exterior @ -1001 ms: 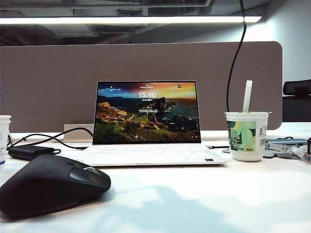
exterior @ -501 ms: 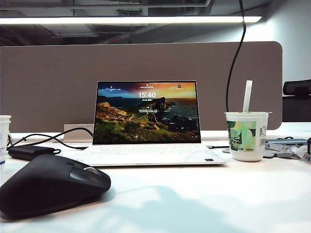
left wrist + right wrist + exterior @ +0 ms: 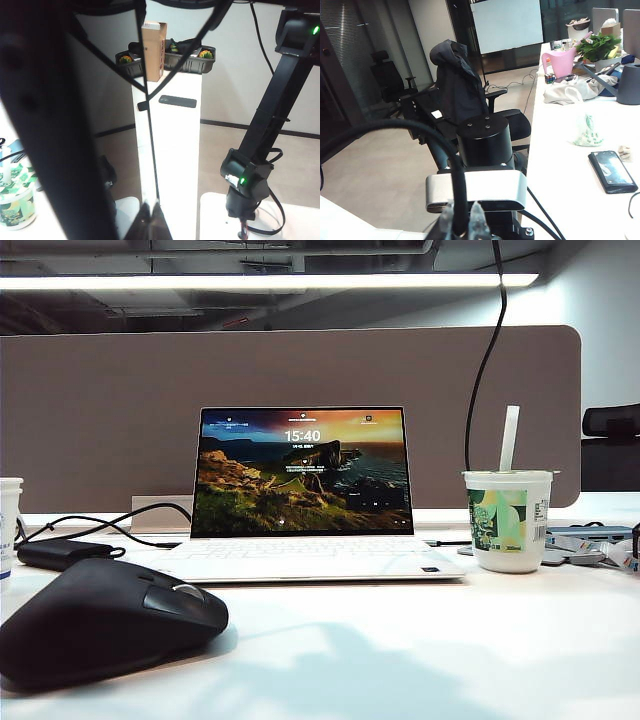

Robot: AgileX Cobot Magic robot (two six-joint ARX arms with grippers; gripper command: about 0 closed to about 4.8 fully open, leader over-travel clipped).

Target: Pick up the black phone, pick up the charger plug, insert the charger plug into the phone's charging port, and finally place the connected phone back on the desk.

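Neither gripper shows in the exterior view. In the right wrist view my right gripper (image 3: pixel 461 214) is shut, its clear fingertips (image 3: pixel 479 220) pinching a black cable (image 3: pixel 395 127) that arcs away to one side. The charger plug is hidden. A black phone (image 3: pixel 612 171) lies flat, screen up, on a white desk (image 3: pixel 560 170), well away from that gripper. In the left wrist view my left gripper (image 3: pixel 151 206) has its dark fingers closed to a point. A thin black cable (image 3: pixel 147 125) runs down to that point; I cannot tell whether it is pinched. The charging port cannot be made out.
On the desk (image 3: pixel 400 640) stand an open laptop (image 3: pixel 300 480), a black mouse (image 3: pixel 100 625), a power brick (image 3: pixel 60 553) and a paper cup (image 3: pixel 508 520). A silver camera (image 3: pixel 476 189) sits just ahead of the right gripper. A broad dark bar (image 3: pixel 45 125) and a black arm (image 3: pixel 270 115) flank the left gripper.
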